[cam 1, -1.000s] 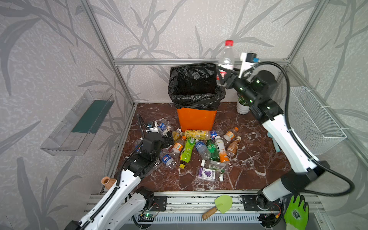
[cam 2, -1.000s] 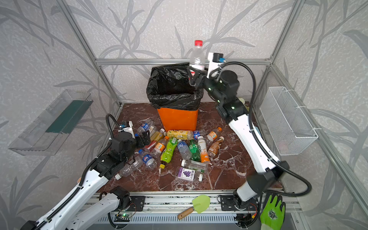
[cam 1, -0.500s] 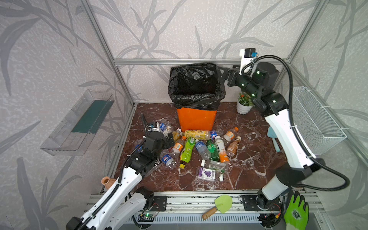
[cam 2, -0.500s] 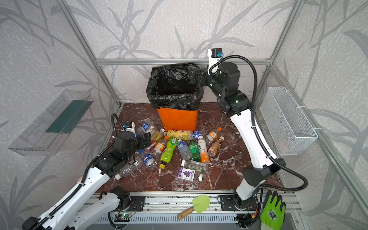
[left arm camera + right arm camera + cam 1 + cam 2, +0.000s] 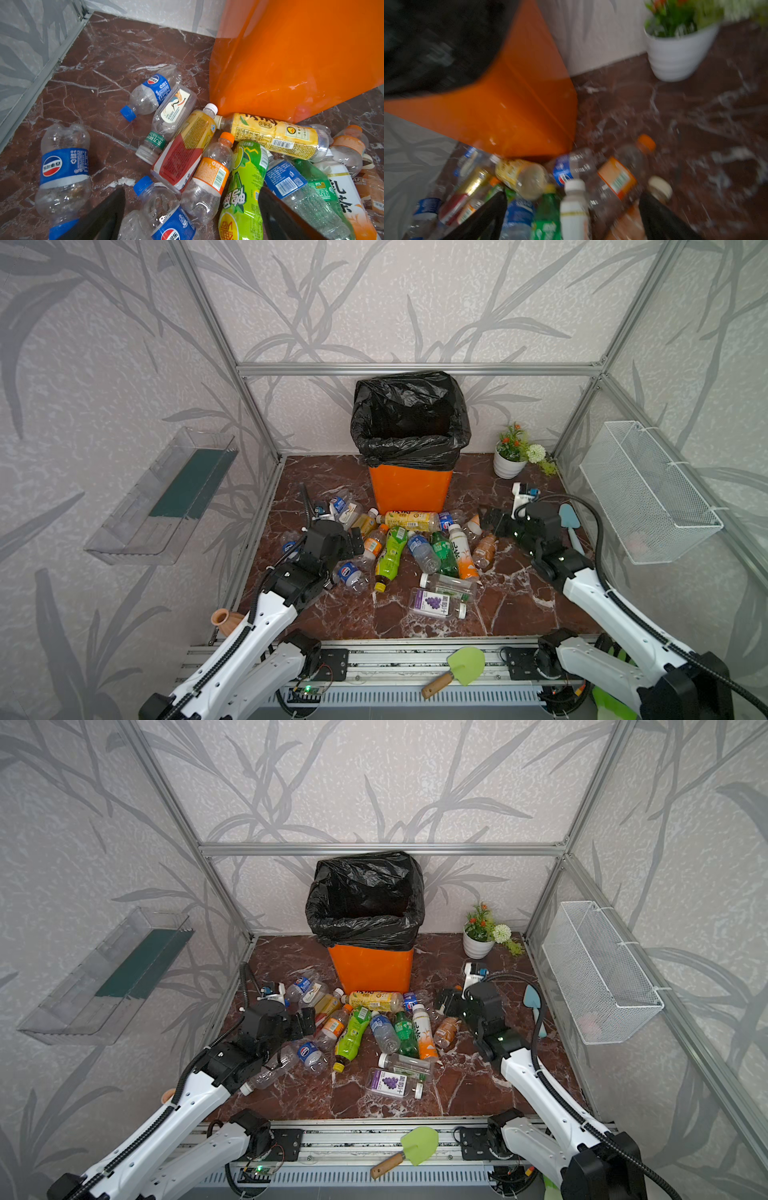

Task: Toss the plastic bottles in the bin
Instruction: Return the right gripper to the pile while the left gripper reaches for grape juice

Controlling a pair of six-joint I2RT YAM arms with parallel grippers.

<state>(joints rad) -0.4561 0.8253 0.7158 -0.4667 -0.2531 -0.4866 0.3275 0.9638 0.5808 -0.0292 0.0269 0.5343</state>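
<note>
The orange bin (image 5: 409, 489) with its black bag stands at the back middle in both top views. Several plastic bottles (image 5: 415, 547) lie in a heap on the marble floor in front of it. My left gripper (image 5: 353, 537) is open low over the heap's left side. In the left wrist view a blue-capped Pepsi bottle (image 5: 162, 212) and an orange-labelled clear bottle (image 5: 209, 178) lie between its fingers (image 5: 108, 218). My right gripper (image 5: 488, 518) is open over the heap's right side. The blurred right wrist view shows a white bottle (image 5: 574, 205) between its fingers (image 5: 658, 218).
A white flower pot (image 5: 509, 462) stands at the back right. A wire basket (image 5: 648, 489) hangs on the right wall and a clear tray (image 5: 166, 497) on the left. A terracotta vase (image 5: 224, 620), a green trowel (image 5: 461, 668) and a blue scoop (image 5: 569, 522) lie nearby.
My right arm has swung down from beside the bin's rim to the heap on the floor. The red-capped bottle it held a second ago is gone from it. The left arm barely moved.
</note>
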